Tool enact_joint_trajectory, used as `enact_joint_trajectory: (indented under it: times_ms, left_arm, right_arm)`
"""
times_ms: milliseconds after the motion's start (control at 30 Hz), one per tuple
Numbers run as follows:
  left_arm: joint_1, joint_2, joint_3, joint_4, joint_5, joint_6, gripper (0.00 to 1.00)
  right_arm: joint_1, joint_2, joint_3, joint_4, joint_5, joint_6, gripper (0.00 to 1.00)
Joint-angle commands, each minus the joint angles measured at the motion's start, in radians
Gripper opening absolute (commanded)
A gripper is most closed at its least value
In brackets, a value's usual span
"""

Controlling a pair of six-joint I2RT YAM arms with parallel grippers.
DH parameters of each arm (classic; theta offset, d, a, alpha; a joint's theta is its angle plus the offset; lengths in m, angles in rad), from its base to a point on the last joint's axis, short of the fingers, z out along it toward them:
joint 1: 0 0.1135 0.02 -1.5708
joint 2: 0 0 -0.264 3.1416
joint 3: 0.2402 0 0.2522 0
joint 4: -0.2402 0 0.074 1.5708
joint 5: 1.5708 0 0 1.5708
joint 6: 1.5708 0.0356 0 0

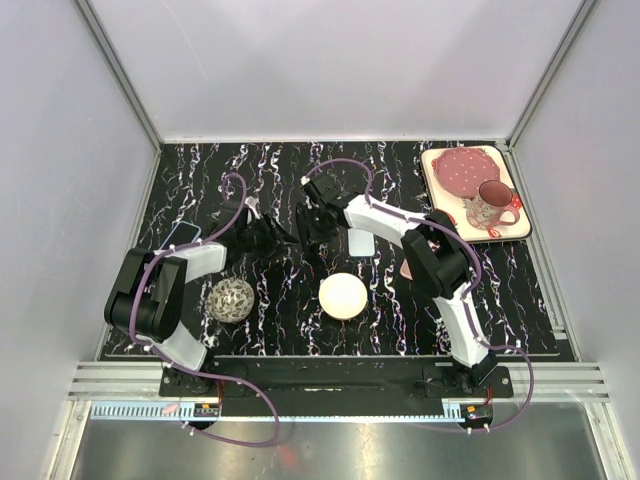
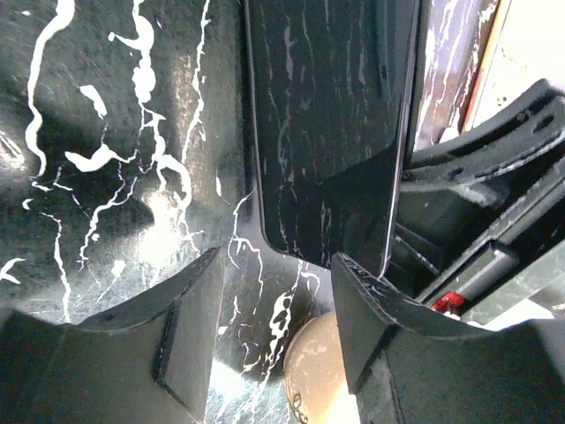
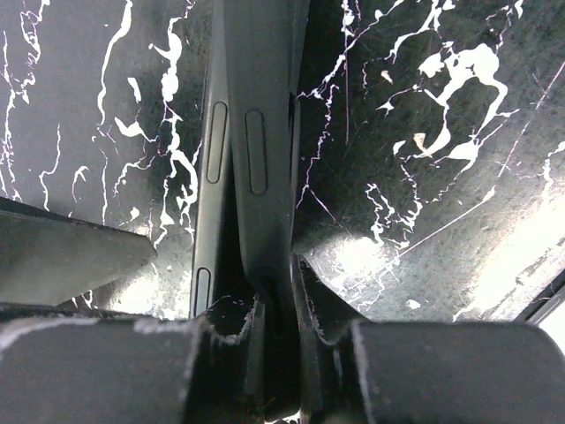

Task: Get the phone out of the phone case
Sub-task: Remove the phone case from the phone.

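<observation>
Right wrist view, nearest first: the right gripper is nipped tight on the near end of a thin dark slab seen edge-on, which runs away toward 12 o'clock over the marbled table. Two layers show side by side, each with side buttons (I take the clamped one for the phone and the one at its 9 o'clock for the phone case, though I cannot be sure which is which). Left wrist view: the left gripper stands about half open and holds nothing. The slab's glossy face sits just beyond the gap, one corner touching the right-hand finger. From above, the slab sits at 11 o'clock from the cream bowl. I judge the phone stiff, light, slick and breakable, and the case pliable. Pinch the long edges and peel at a corner.
</observation>
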Motion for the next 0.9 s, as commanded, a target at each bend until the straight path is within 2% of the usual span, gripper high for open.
enact_joint_trajectory:
  times_ms: [0,133,200,233,333,533,733,867]
  left_arm:
    - [-0.003,-0.026,-0.041,0.155,0.067,0.003,0.56]
    - [-0.014,-0.037,-0.074,0.231,0.076,0.034,0.62]
    - [-0.028,-0.068,-0.104,0.333,0.068,0.029,0.66]
    - [-0.043,-0.083,-0.133,0.391,0.061,0.034,0.69]
    - [-0.08,-0.153,-0.163,0.434,0.018,0.086,0.7]
    - [-0.157,-0.299,-0.176,0.393,-0.145,0.262,0.69]
    - [-0.23,-0.456,-0.284,0.506,-0.373,0.397,0.63]
    - [-0.255,-0.497,-0.267,0.428,-0.4,0.507,0.63]
  right_arm:
    - [-0.002,0.085,0.051,-0.07,-0.034,0.04,0.0]
    - [-0.001,0.085,0.059,-0.095,-0.023,0.042,0.0]
    - [-0.001,0.072,0.068,-0.107,-0.021,0.043,0.0]
    - [-0.002,0.064,0.076,-0.13,-0.023,0.045,0.0]
    - [-0.002,0.044,0.128,-0.206,-0.023,0.055,0.0]
    - [-0.022,0.033,0.223,-0.295,-0.152,0.128,0.0]
    - [-0.025,0.105,0.41,-0.522,-0.15,0.263,0.0]
    - [-0.041,0.127,0.464,-0.576,-0.201,0.298,0.0]
